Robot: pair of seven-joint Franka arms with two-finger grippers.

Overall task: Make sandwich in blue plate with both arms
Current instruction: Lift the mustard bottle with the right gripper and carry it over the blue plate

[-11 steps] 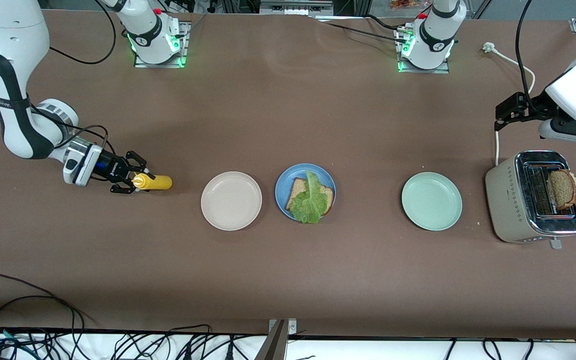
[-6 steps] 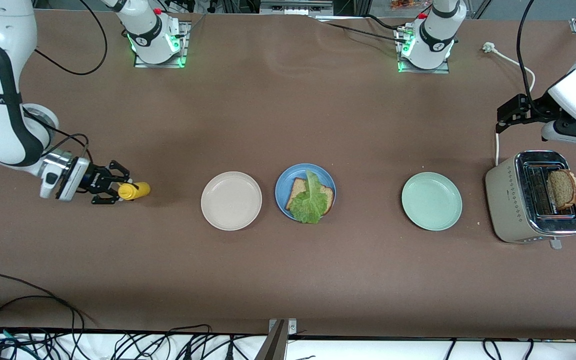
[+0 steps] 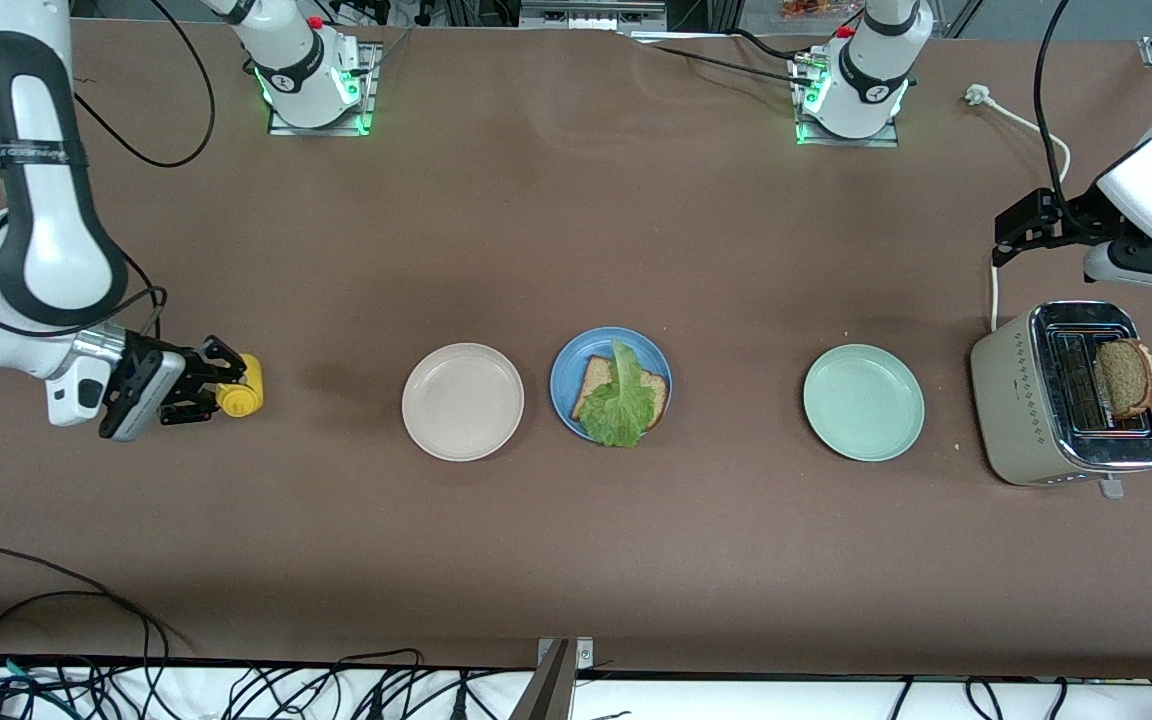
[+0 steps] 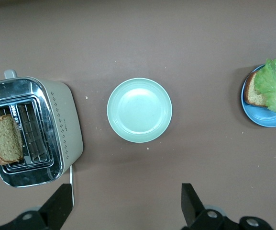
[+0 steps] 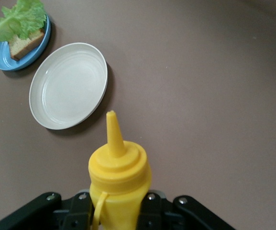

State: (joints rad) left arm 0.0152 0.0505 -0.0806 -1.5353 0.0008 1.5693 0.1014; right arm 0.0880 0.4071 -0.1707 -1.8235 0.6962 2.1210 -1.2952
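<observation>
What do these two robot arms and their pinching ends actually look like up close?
Both arms are glossy white shells with black bands at the joints; black cables loop along them, and green lights glow at their bases. The right arm carries small lettering on a black band. Its right tool is a black two-finger claw on a silver wrist. The left tool shows two flat black fingers.

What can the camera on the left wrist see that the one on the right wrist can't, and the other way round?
Only the left wrist view shows the toaster with a bread slice in it, and the mint-green plate. Only the right wrist view shows the yellow squeeze bottle in the right pincer, and the beige plate. Both show the blue plate with bread and lettuce.
</observation>
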